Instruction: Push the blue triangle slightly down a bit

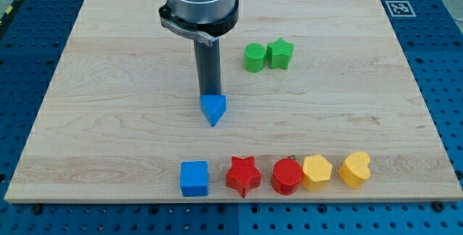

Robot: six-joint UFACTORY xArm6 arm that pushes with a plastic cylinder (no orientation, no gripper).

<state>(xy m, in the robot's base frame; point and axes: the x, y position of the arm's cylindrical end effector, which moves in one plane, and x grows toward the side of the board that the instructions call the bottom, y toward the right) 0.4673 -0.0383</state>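
The blue triangle [213, 109] lies near the middle of the wooden board [101, 119], pointing toward the view's bottom. My tip [210, 95] is at the triangle's upper edge, touching or nearly touching it. The dark rod rises from there to the arm's metal collar at the view's top.
A green round block [254, 58] and a green star [280, 53] sit side by side up and to the right. Along the bottom edge stand a blue cube [194, 178], a red star [243, 175], a red cylinder [286, 175], a yellow hexagon [317, 172] and a yellow heart [354, 168].
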